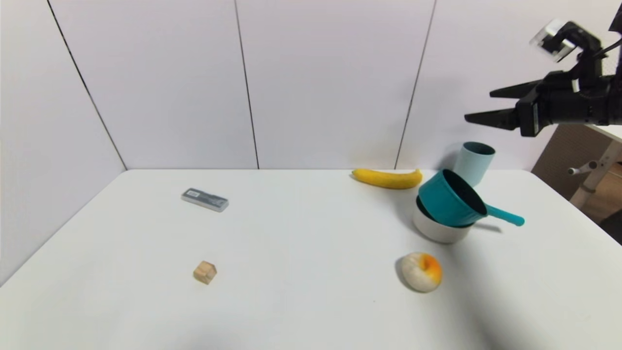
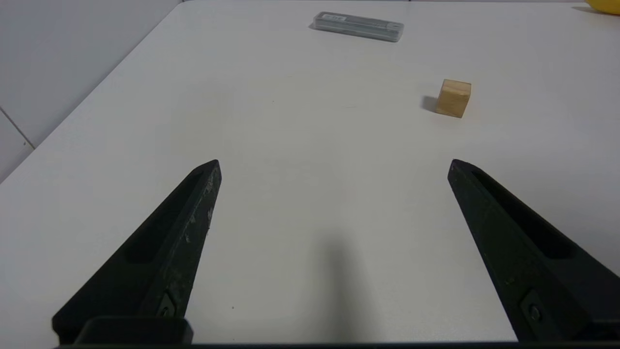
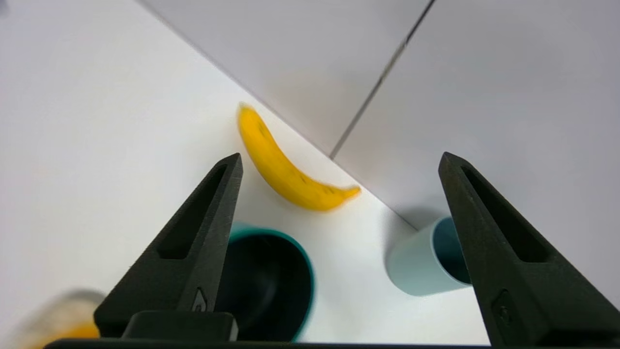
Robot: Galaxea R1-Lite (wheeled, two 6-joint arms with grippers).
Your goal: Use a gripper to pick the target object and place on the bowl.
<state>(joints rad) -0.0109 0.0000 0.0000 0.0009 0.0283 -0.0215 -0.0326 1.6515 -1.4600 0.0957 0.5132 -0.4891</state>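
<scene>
The teal saucepan (image 1: 449,198) rests tilted in the off-white bowl (image 1: 437,228) at the right of the table, its handle pointing right. Its dark inside also shows in the right wrist view (image 3: 266,286). My right gripper (image 1: 478,104) is open and empty, high in the air above and to the right of the pan; it also shows in its own wrist view (image 3: 339,162). My left gripper (image 2: 334,165) is open and empty, low over bare table at the near left, out of the head view.
A banana (image 1: 388,178) and a pale blue cup (image 1: 474,163) stand behind the bowl near the wall. A round orange-and-white thing (image 1: 422,271) lies in front of it. A wooden block (image 1: 204,272) and a grey case (image 1: 204,200) lie on the left.
</scene>
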